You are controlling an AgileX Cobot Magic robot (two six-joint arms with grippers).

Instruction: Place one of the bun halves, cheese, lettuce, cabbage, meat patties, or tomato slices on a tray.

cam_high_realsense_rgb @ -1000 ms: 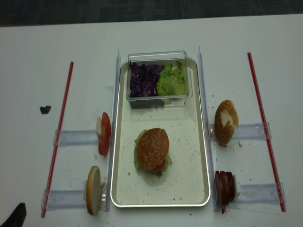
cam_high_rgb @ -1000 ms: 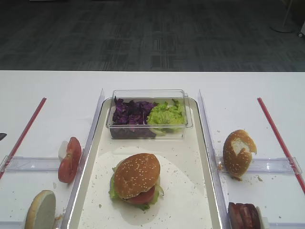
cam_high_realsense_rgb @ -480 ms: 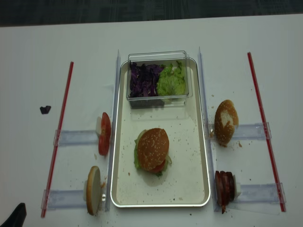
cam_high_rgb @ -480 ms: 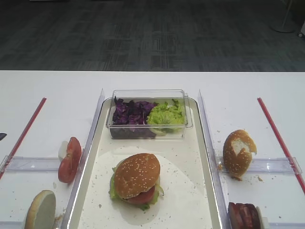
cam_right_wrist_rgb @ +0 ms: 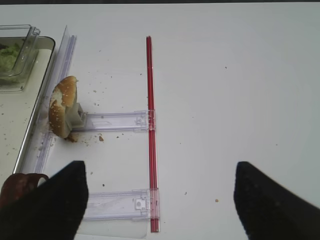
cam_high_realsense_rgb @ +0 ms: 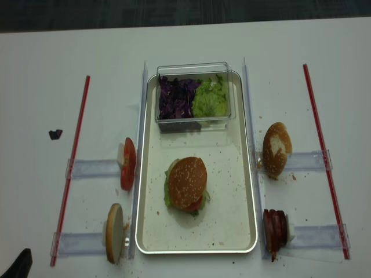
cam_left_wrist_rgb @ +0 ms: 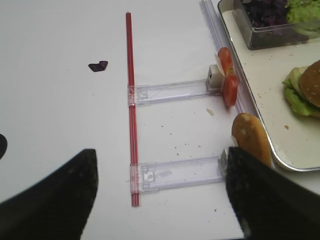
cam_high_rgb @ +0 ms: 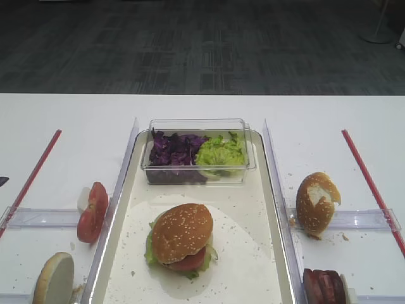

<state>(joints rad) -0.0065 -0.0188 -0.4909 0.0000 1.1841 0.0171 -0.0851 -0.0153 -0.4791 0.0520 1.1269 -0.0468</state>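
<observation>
The sesame bun top [cam_high_realsense_rgb: 187, 182] is sitting on the stacked burger in the middle of the tray [cam_high_realsense_rgb: 243, 191], near the tub [cam_high_realsense_rgb: 194, 95] holding cabbage [cam_high_realsense_rgb: 177, 97] and lettuce [cam_high_realsense_rgb: 211, 99]. Both the left pincer [cam_left_wrist_rgb: 160, 200] and right pincer [cam_right_wrist_rgb: 160, 200] are hanging spread over the table [cam_high_realsense_rgb: 35, 75], gripping nothing.

One high camera faces the desk [cam_high_rgb: 329, 120] from its near edge, another looks straight down on it, and each wrist camera peers closely down past its own dark fingers, all sharing the tray [cam_high_realsense_rgb: 249, 191] between them.
</observation>
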